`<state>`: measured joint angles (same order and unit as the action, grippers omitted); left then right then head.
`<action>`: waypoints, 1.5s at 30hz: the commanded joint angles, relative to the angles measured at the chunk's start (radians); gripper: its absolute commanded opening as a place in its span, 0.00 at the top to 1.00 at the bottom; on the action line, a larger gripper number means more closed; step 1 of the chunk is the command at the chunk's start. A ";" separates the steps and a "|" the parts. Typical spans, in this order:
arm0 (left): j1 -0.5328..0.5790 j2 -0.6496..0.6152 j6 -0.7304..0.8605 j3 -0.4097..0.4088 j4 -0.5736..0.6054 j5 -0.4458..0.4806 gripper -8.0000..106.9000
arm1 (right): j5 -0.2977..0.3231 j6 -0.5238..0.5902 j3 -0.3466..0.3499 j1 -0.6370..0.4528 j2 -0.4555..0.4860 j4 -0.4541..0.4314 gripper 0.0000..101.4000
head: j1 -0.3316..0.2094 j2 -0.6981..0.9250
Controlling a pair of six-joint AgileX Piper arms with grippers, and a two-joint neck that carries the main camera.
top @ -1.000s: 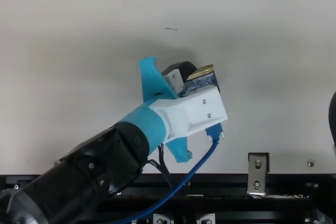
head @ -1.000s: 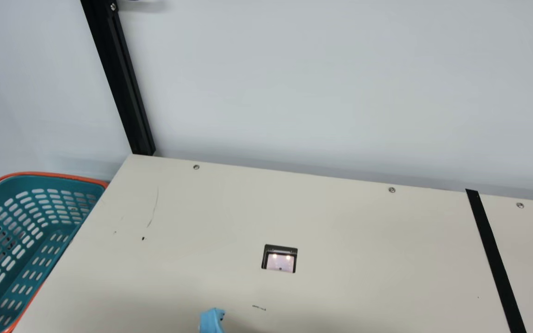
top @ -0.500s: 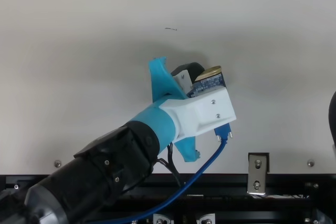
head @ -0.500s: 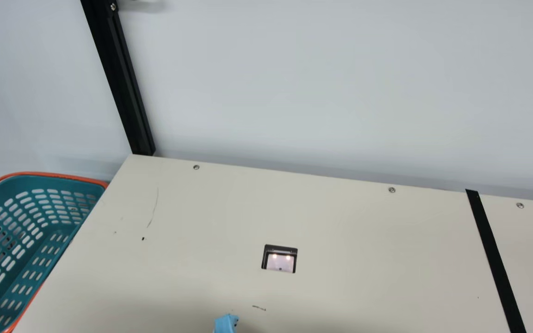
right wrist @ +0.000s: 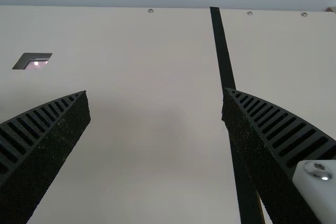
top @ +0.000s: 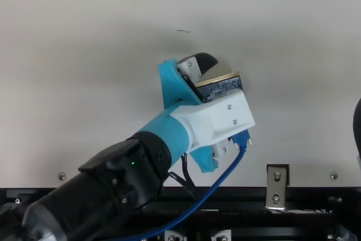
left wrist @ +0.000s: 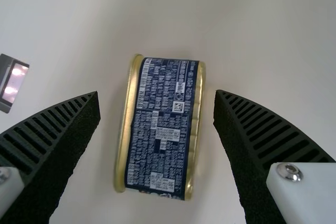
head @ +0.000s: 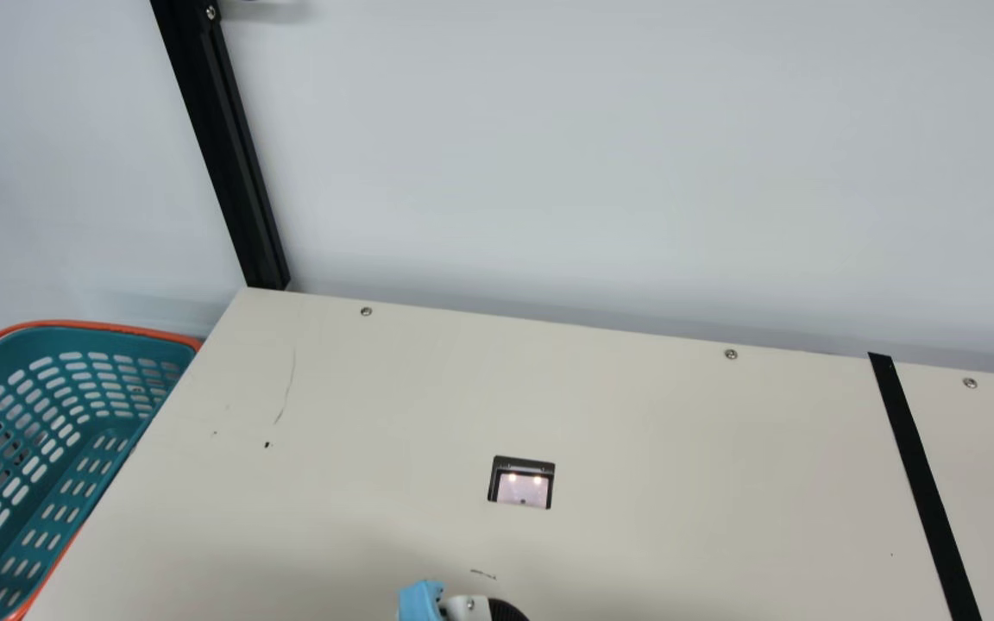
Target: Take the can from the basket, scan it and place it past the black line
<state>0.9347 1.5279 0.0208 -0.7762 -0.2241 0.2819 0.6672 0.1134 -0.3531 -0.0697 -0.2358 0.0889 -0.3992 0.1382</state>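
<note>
Left gripper (left wrist: 156,92) spread astride the can (left wrist: 165,129); handover stage, I'd guess; next, lift clear for the right gripper (right wrist: 156,91), likewise spread.

gaps between can (left wrist: 163,129) and left end effector's (top: 228,101) fingers, open tabletop (head: 721,448) from scanner (head: 523,490) to black line (head: 924,483), basket (head: 1,371) alongside

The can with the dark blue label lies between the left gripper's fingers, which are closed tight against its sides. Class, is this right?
Not quite. The can does lie between the left gripper's fingers, but they are open, with a gap on each side of it, as the left wrist view shows.
</note>
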 commanded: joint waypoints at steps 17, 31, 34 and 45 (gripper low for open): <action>-0.132 -0.347 -0.350 -0.060 -0.115 0.142 0.15 | 0.000 0.000 0.000 0.000 0.000 0.000 0.00 | -0.037 -0.008; -0.396 -0.591 -0.887 -0.097 -0.326 0.152 0.15 | 0.000 0.000 0.000 0.000 0.000 0.000 0.00 | -0.037 -0.008; -0.464 -0.635 -0.995 -0.094 -0.373 0.148 0.15 | 0.000 0.000 0.000 0.000 0.000 0.000 0.00 | -0.037 -0.008; -0.706 -0.808 -1.306 -0.055 -0.486 0.149 0.15 | 0.000 0.000 0.000 0.000 0.000 0.000 0.00 | -0.037 -0.008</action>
<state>0.2776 0.7459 -1.2070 -0.8362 -0.7038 0.4285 0.6672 0.1134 -0.3531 -0.0697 -0.2358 0.0889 -0.3992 0.1382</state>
